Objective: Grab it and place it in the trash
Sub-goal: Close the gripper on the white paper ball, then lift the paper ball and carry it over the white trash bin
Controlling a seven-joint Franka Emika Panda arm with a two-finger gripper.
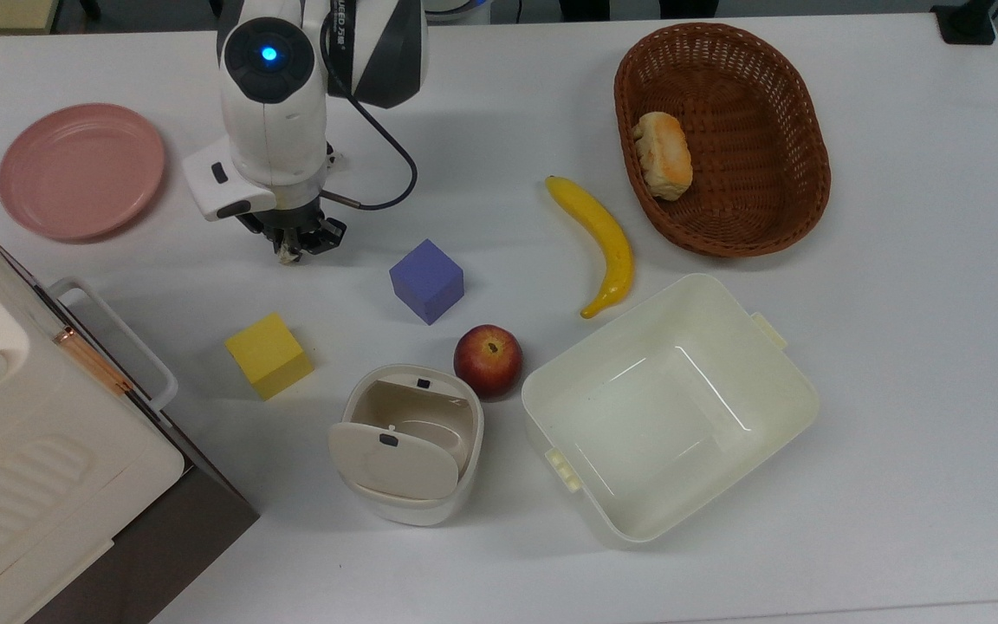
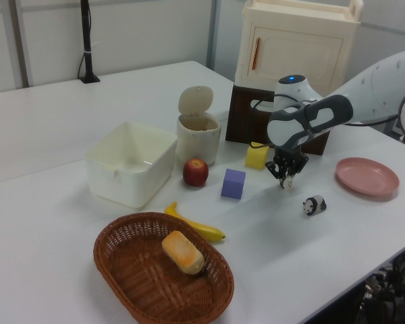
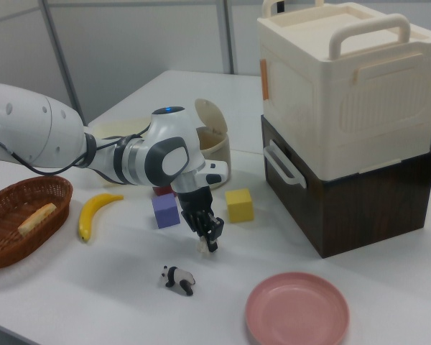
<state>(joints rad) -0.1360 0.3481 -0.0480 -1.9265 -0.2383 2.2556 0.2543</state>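
My gripper (image 1: 296,243) is shut on the crumpled white paper ball (image 1: 290,254), low over the table between the pink plate and the purple cube. Only a sliver of paper (image 3: 202,246) shows, squeezed between the black fingers. In the left view the gripper (image 2: 287,177) hangs just above the tabletop with the paper (image 2: 288,181) at its tips. The round cream trash bin (image 1: 395,464) stands at the top view's lower middle with its flap lid tipped open. It also shows in the left view (image 2: 198,138) and behind the arm in the right view (image 3: 217,152).
Between gripper and bin lie a purple cube (image 1: 427,280), a yellow cube (image 1: 268,354) and an apple (image 1: 488,360). Around them are a banana (image 1: 603,243), a cream tub (image 1: 798,394), a wicker basket (image 1: 811,147), a pink plate (image 1: 81,169), stacked boxes (image 1: 22,451) and a toy panda (image 3: 178,279).
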